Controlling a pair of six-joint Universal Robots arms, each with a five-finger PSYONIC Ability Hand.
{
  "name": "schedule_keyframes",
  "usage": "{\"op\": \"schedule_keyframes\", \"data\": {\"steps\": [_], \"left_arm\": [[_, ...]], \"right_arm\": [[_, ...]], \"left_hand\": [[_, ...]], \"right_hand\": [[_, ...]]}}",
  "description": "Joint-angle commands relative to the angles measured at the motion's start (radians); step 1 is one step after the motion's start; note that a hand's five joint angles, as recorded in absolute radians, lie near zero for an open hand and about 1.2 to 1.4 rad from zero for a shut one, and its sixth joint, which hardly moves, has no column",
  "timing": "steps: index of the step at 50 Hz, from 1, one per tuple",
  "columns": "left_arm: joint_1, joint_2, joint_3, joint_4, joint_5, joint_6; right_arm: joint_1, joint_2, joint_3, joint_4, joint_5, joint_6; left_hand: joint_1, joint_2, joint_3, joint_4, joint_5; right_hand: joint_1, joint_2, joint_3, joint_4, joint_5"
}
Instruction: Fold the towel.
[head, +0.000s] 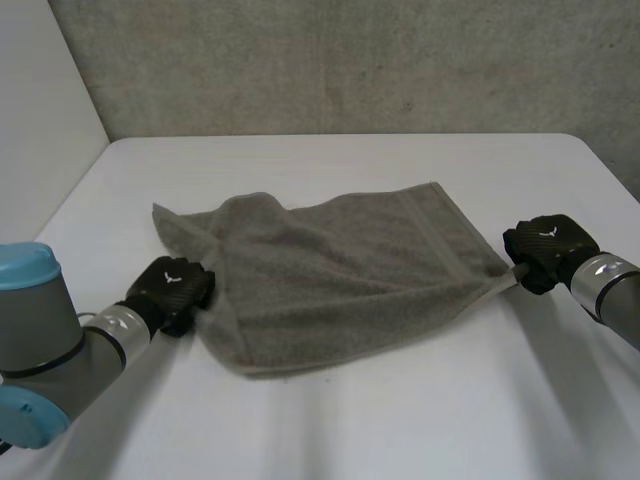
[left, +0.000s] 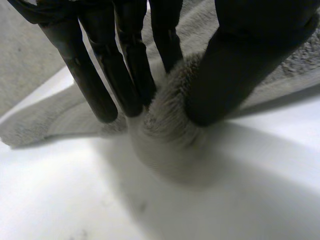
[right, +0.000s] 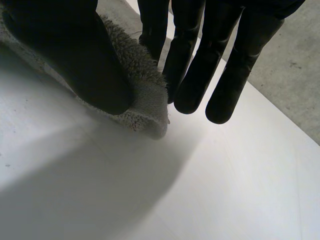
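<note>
A grey towel (head: 330, 270) lies rumpled and partly spread in the middle of the white table (head: 330, 420). My left hand (head: 172, 288) is at the towel's left edge; in its wrist view the thumb (left: 235, 65) and the fingers (left: 127, 65) pinch a raised fold of towel (left: 167, 120) between them. My right hand (head: 545, 250) is at the towel's right corner, pulled out to a point. Seen from the right wrist, its thumb (right: 75, 60) presses that towel corner (right: 145, 100) against the fingers (right: 195, 65).
A grey wall (head: 350, 60) rises behind the table's far edge, and a white panel (head: 40, 110) stands along the left side. Bare table lies in front of the towel and to both sides of it.
</note>
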Motion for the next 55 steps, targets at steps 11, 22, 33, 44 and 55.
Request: {"op": "schedule_keyframes", "data": {"steps": [11,22,33,44,55], "left_arm": [[-0.018,0.149,-0.019,0.041,-0.018,-0.015],[0.022,0.388,-0.01,-0.203,-0.066,-0.012],[0.068,0.719,0.172,-0.417,-0.075,-0.063],[0.071,0.71,0.263,-0.577,-0.112,-0.07],[0.057,0.271,0.352,-0.575,-0.115,-0.066]], "right_arm": [[0.0,0.005,-0.008,0.003,0.009,-0.002],[-0.018,-0.191,-0.046,0.183,0.009,-0.073],[-0.066,-0.533,-0.287,0.384,0.005,-0.057],[-0.086,-0.475,-0.384,0.588,-0.008,-0.123],[-0.007,-0.108,-0.471,0.606,0.107,-0.24]], "left_hand": [[0.375,0.368,0.379,0.378,0.38],[0.375,0.368,0.379,0.378,0.38],[0.375,0.368,0.379,0.378,0.38],[0.375,0.368,0.379,0.378,0.38],[0.375,0.368,0.379,0.378,0.38]], "right_hand": [[0.327,0.224,0.204,0.199,0.313],[0.327,0.224,0.204,0.199,0.313],[0.327,0.224,0.204,0.199,0.313],[0.327,0.224,0.204,0.199,0.313],[0.327,0.224,0.204,0.199,0.313]]}}
